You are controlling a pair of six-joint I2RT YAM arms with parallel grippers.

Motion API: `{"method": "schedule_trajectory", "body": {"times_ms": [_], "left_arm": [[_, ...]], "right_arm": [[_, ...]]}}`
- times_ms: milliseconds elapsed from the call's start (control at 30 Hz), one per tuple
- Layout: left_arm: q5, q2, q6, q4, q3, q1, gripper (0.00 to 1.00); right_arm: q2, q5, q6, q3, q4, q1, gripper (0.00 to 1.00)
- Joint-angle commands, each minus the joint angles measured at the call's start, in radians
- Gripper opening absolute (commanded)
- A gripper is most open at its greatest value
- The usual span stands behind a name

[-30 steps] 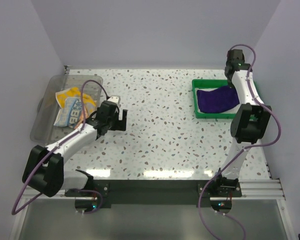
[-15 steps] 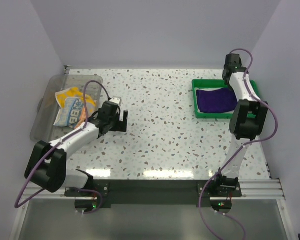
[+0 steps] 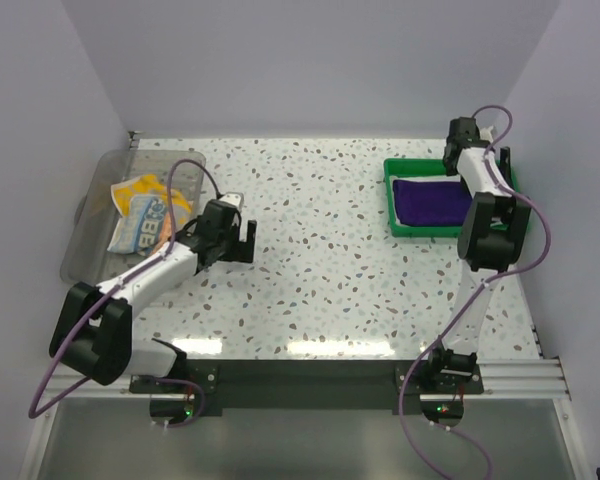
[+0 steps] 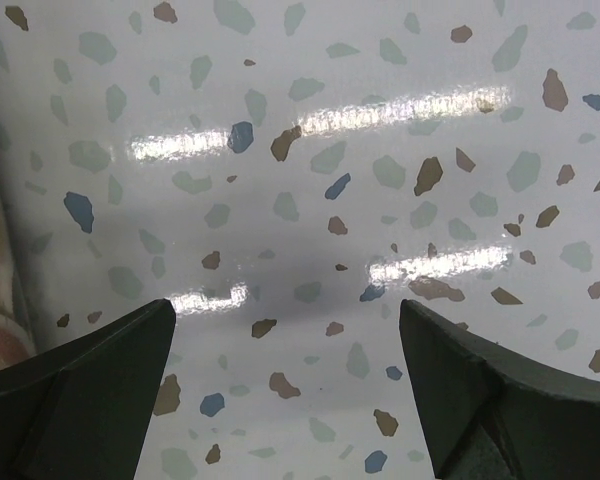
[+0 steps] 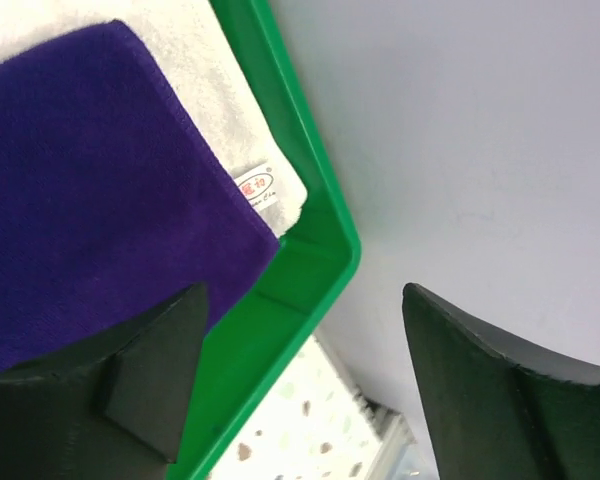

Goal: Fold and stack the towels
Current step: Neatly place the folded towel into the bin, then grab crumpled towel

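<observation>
Purple towel (image 3: 429, 203) lies folded flat in the green tray (image 3: 421, 235), at 2 o'clock on the surface (image 3: 320, 260). The right wrist view shows it resting on the white towel (image 5: 220, 100), so two of the three appear stacked.

Lettered towel (image 3: 143, 222) lies crumpled and unfolded in the clear bin (image 3: 85, 255) at 9 o'clock. Judged outstanding: fold it and add it to the stack.

Right tool (image 5: 305, 300) hangs over the tray's far corner at 1 o'clock, jaws wide, nothing between them. Left tool (image 4: 285, 330) hovers over bare surface at 3 o'clock from the bin, jaws wide, empty.

Writing: a small white tag (image 5: 255, 187) on the white towel carries red characters, too small to read. The lettered towel's blue and orange block letters cannot be made out with confidence.
</observation>
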Motion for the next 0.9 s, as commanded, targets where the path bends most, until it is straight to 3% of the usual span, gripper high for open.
{"method": "schedule_trajectory", "body": {"times_ms": [0,167,200,433,667,867], "left_arm": [[0.008,-0.042,-0.023,-0.026,0.109,0.007,1.0],[-0.033,-0.042,-0.066,-0.131,0.232,0.007,1.0],[-0.054,-0.037,-0.079,-0.144,0.276,0.009,1.0],[-0.154,0.05,-0.129,-0.296,0.462,0.082,1.0],[-0.163,0.179,-0.187,-0.304,0.506,0.377,1.0],[-0.179,0.325,-0.245,-0.286,0.548,0.545,0.95]], "right_arm": [[-0.055,0.003,0.169,0.063,-0.09,-0.004,0.83],[-0.195,-0.252,0.306,-0.044,-0.138,0.0,0.88],[-0.256,-0.366,0.353,-0.067,-0.138,0.002,0.88],[-0.507,-0.775,0.382,-0.269,-0.064,0.094,0.96],[-0.661,-0.942,0.375,-0.433,-0.051,0.334,0.99],[-0.785,-1.077,0.364,-0.611,0.034,0.399,0.99]]}}
